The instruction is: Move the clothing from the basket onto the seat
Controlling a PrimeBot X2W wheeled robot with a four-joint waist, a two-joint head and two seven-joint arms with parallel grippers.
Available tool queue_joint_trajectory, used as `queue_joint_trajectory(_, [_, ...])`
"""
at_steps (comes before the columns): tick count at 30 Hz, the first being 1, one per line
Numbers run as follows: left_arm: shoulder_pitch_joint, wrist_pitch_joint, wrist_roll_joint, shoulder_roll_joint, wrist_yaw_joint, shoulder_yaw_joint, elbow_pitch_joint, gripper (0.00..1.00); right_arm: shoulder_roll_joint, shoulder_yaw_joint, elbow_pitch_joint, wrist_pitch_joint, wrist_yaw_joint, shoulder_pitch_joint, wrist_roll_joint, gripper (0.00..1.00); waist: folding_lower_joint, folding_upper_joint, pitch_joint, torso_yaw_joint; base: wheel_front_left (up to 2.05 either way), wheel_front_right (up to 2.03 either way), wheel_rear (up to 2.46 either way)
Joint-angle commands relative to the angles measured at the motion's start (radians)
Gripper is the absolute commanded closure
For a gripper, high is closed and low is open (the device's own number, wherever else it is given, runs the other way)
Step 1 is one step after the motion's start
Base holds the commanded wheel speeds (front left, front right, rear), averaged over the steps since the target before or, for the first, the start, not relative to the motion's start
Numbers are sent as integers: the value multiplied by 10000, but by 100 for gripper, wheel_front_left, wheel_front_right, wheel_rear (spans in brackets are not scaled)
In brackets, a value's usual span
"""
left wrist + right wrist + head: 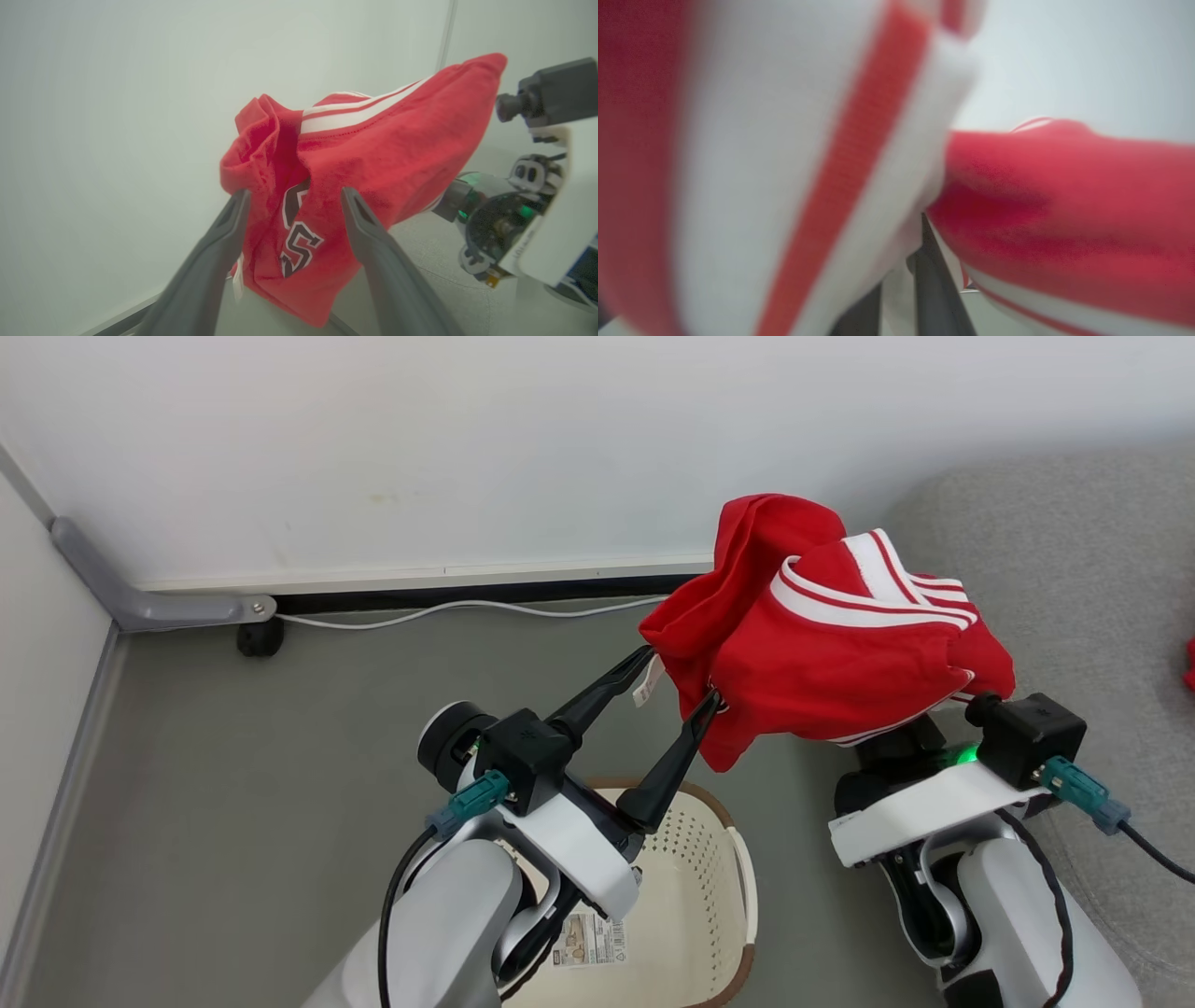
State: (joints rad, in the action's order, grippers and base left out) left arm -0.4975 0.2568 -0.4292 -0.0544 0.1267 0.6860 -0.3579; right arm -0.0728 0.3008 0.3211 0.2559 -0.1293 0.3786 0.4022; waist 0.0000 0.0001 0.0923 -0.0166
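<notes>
Well, clothing atop right claw, perhaps against left claw.

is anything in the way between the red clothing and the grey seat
Nothing visible does. The clothing hangs raised right beside the seat; the open left pincer is on its other side, away from the seat.

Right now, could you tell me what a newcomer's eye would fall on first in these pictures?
A soft red garment with white stripes hangs mid-air at centre right of the head view, draped over the shut right gripper. The left gripper, open, straddles its hanging edge, above the oval cream plastic basket at bottom centre.
</notes>
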Motion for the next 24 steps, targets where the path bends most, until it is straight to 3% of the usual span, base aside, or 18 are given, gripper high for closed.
queue_joint_trajectory(1, [-84, 49, 101, -155, 39, -345, 210, 0, 61, 50, -390, 59, -14, 44, -101, 100, 0, -1, -1, -318, 0, 0, 0])
queue_joint_trajectory(15, [66, 49, 215, -441, 39, -224, 199, 0, 17, -724, -870, 59, -14, -269, -227, 100, 0, -1, 23, -1890, 0, 0, 0])
queue_joint_trajectory(24, [254, 49, 184, -574, 40, -105, 322, 0, 29, -1104, -1225, 59, -14, -554, -290, 100, 0, -1, -25, -3244, 0, 0, 0])
